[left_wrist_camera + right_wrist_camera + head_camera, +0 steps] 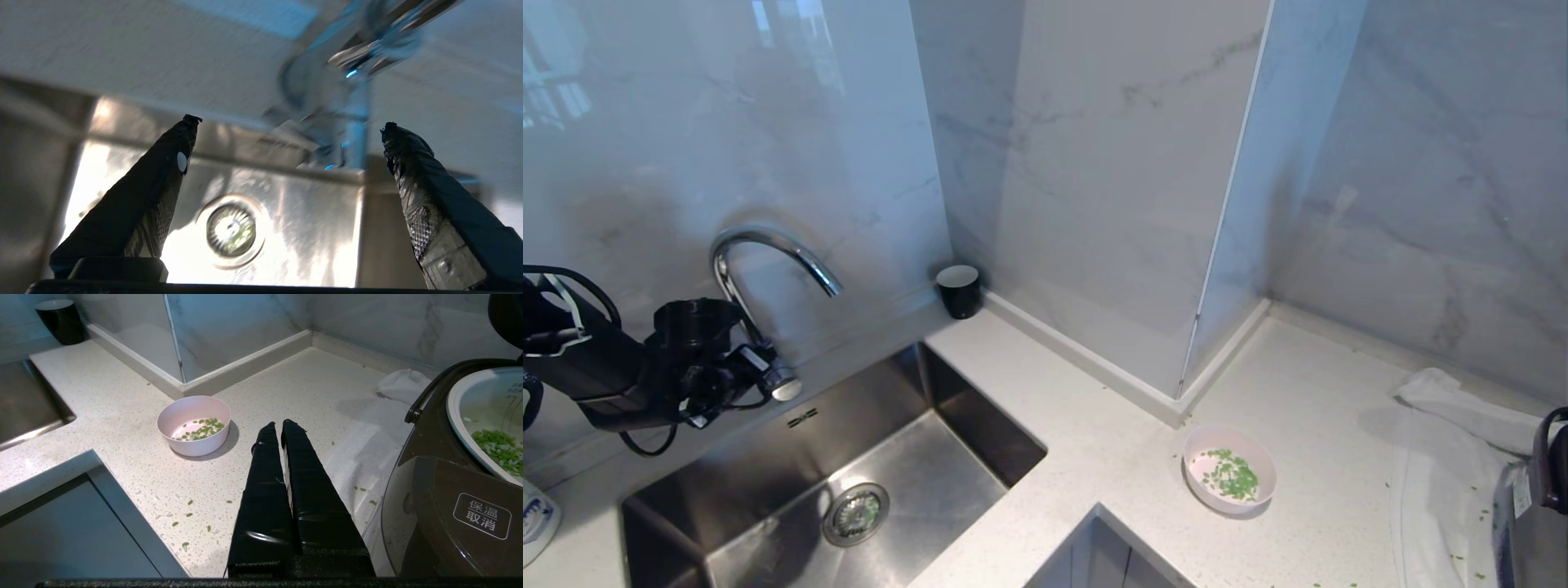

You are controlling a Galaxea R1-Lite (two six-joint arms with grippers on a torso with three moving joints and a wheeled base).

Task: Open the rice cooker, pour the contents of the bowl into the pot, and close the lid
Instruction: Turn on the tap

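The pale pink bowl [1217, 505] [196, 447] sits upright on the white counter, with a few green contents [1232, 476] [202, 428] in it. At the far right the dark rice cooker [1531, 523] [449, 506] stands open. Its white pot [451, 404] holds a heap of green bits [498, 447]. Only a dark corner of the raised lid [506, 318] shows. My left gripper [290, 121] hangs open and empty over the sink, far left of the bowl. My right gripper [278, 423] is shut on nothing, well above the counter between bowl and cooker.
A steel sink [947, 482] with a curved faucet [768, 245] fills the left. A black cup [958, 290] stands in the back corner, and a white cloth [1445, 457] lies beside the cooker. Loose green bits [188, 514] dot the counter. A wall pillar juts out behind the bowl.
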